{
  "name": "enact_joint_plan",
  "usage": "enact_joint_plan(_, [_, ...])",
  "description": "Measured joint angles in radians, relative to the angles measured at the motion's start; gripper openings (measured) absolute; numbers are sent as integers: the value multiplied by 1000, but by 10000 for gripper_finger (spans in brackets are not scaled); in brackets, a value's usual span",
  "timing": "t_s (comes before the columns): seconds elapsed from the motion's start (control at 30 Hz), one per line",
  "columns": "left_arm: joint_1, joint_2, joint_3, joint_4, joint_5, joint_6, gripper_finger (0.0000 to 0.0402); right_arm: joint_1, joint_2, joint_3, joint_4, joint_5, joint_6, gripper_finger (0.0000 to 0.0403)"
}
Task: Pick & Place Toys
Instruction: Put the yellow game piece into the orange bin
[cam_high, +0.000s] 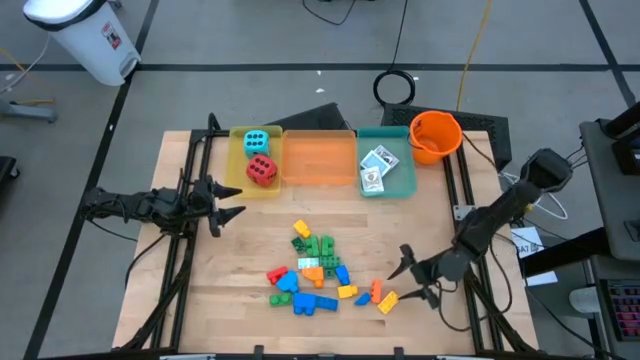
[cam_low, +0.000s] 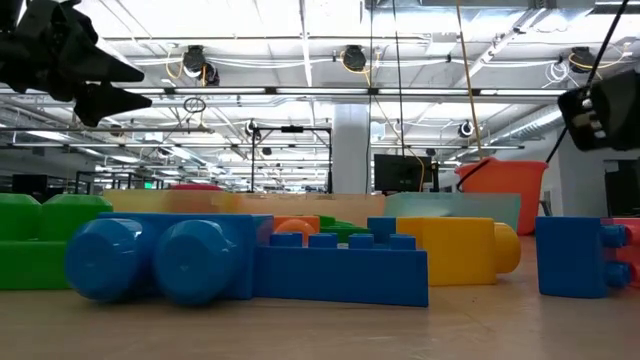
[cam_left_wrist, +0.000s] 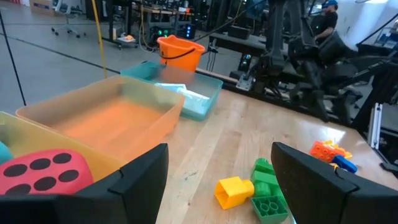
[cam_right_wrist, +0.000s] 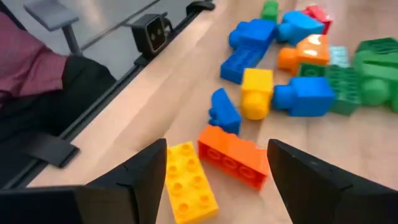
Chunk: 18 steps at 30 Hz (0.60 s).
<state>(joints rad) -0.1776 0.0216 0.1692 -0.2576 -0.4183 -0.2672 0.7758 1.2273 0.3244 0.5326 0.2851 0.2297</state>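
On the counter (cam_high: 200, 300), both dice (cam_high: 258, 155) and the card packs (cam_high: 377, 165) already sat in trays (cam_high: 318, 160), while bricks (cam_high: 315, 270) lay loose beside the right tool (cam_high: 408, 275), spread wide and empty like the left tool (cam_high: 228, 205).

Two dice: cyan (cam_high: 255, 141), red (cam_high: 262, 170). Two card packs (cam_high: 376, 167). Three trays (cam_high: 318, 160). One bucket (cam_high: 435, 136). Bricks (cam_high: 318, 268): roughly fifteen.

dice (cam_high: 258, 155) in left tray (cam_high: 240, 180); bricks (cam_high: 318, 268) mid-table

Glossy plastic on pale wood
Smooth, shiny building bricks (cam_right_wrist: 231, 156) (moulded plastic) lie on the matt, grained wooden table (cam_high: 250, 300).
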Motion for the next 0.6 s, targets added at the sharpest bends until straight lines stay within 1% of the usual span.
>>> enact_joint_plan(0.07, [0, 0, 0, 1, 0, 0, 285, 9, 67, 0, 63, -5, 1, 255])
enact_joint_plan(0.17, [0, 0, 0, 1, 0, 0, 285, 12, 146, 0, 127, -77, -6, 260])
enact_joint_plan(0.23, [0, 0, 0, 0, 1, 0, 285, 12, 194, 0, 142, -104, -4, 260])
enact_joint_plan(0.47, [0, 0, 0, 0, 1, -1, 285, 11, 343, 37, 158, -105, -24, 246])
enact_joint_plan(0.6, [0, 0, 0, 0, 0, -1, 285, -2, 378, 48, 158, -106, -59, 227])
